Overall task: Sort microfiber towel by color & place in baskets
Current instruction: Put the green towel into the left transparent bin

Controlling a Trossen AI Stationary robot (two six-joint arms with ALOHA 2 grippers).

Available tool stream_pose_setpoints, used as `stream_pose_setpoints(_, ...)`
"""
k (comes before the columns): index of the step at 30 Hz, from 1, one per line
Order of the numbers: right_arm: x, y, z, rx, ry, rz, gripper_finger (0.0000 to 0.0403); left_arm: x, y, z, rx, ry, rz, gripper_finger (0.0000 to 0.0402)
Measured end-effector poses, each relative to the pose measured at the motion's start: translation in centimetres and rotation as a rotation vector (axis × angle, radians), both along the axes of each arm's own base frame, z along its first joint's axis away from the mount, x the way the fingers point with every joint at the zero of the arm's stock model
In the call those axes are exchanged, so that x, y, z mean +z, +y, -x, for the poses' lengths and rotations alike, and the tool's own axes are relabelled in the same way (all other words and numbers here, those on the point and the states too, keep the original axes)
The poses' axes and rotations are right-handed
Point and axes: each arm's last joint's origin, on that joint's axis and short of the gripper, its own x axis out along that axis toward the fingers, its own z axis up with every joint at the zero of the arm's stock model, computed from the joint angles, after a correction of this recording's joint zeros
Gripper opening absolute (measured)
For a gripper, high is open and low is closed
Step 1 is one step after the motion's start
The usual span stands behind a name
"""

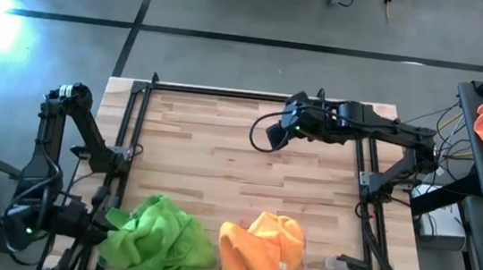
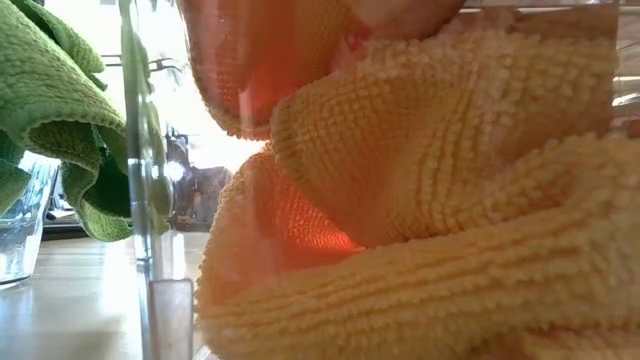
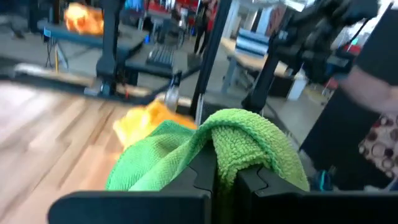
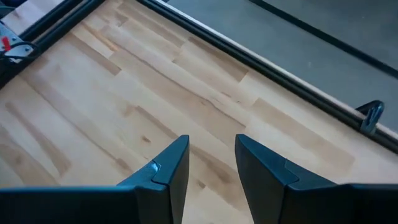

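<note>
From above, my left tool (image 1: 97, 221) sits at the worktop's (image 1: 221, 160) near-left corner, against the green towels (image 1: 159, 239). The orange towels (image 1: 256, 249) fill the clear basket (image 1: 298, 260) at the near edge. My right tool (image 1: 275, 134) hangs over bare wood toward the far edge.

At worktop level, orange pile presses the basket wall (image 2: 140, 200); green drapes beside it.

My left wrist shows fingers (image 3: 205, 180) pinching a green fold (image 3: 242, 143): soft, light, limp, best gripped at a raised ridge.

My right wrist shows fingers (image 4: 168, 168) spread, holding nothing.
</note>
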Motion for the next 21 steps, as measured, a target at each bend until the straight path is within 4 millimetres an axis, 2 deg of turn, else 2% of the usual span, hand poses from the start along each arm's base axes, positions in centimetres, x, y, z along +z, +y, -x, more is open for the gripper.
stream_pose_setpoints(7, 0.0, 1.1, -0.1, 0.012, -0.016, -0.017, 0.0125, -2.6, 1.2, 0.3, -0.034, 0.185, 0.040, 0.0001)
stream_pose_setpoints(16, 0.0, 1.8, -0.1, 0.012, -0.028, -0.028, 0.0115, -3.0, 1.1, 0.3, -0.053, 0.246, 0.094, 0.0003)
stream_pose_setpoints(21, 0.0, 1.8, -0.1, 0.008, -0.031, -0.030, 0.0114, -3.1, 1.0, 0.4, -0.088, 0.300, 0.126, 0.0033)
